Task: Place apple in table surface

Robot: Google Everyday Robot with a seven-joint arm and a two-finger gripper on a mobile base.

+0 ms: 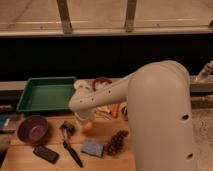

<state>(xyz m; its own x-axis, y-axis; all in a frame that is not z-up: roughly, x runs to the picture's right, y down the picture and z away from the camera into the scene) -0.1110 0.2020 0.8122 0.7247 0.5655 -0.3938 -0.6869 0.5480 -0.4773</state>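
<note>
The apple [88,127] is a small yellow-orange fruit, low over or on the light wooden table surface [105,131], near the middle. My gripper [84,119] points down right above the apple, at the end of the big white arm [150,110]. The arm's wrist hides most of the gripper, and I cannot tell whether the apple rests on the wood or hangs just above it.
A green tray [45,95] stands at the back left. A purple bowl [32,129], a black flat object [46,153], a black brush [69,140], a blue sponge [92,148] and a dark grape bunch [116,142] surround the apple. An orange carrot [115,110] lies behind it.
</note>
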